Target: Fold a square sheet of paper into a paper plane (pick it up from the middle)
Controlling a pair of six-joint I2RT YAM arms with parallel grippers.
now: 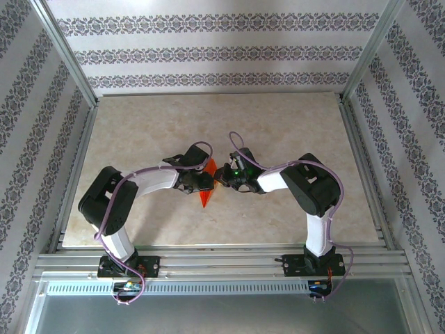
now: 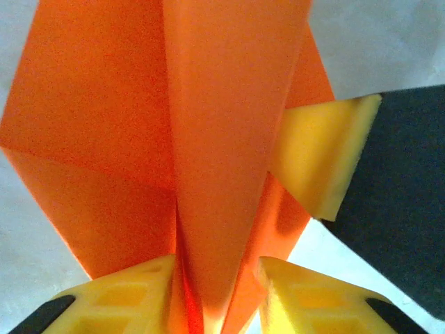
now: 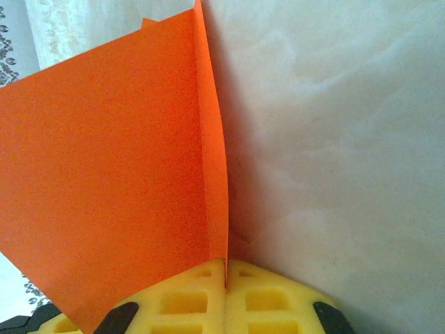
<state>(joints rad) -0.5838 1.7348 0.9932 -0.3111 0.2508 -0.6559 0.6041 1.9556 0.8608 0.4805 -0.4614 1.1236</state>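
My right fingers (image 3: 278, 299) are pressed together. The edge of the folded orange paper (image 3: 104, 174) is pinched in the seam between them, and the rest of the sheet spreads away to their left. My left fingers (image 2: 118, 303) sit on either side of the paper's raised centre ridge — whether they actually grip it, I cannot tell. Past both sets of fingertips lies the pale marble table (image 1: 278, 125).
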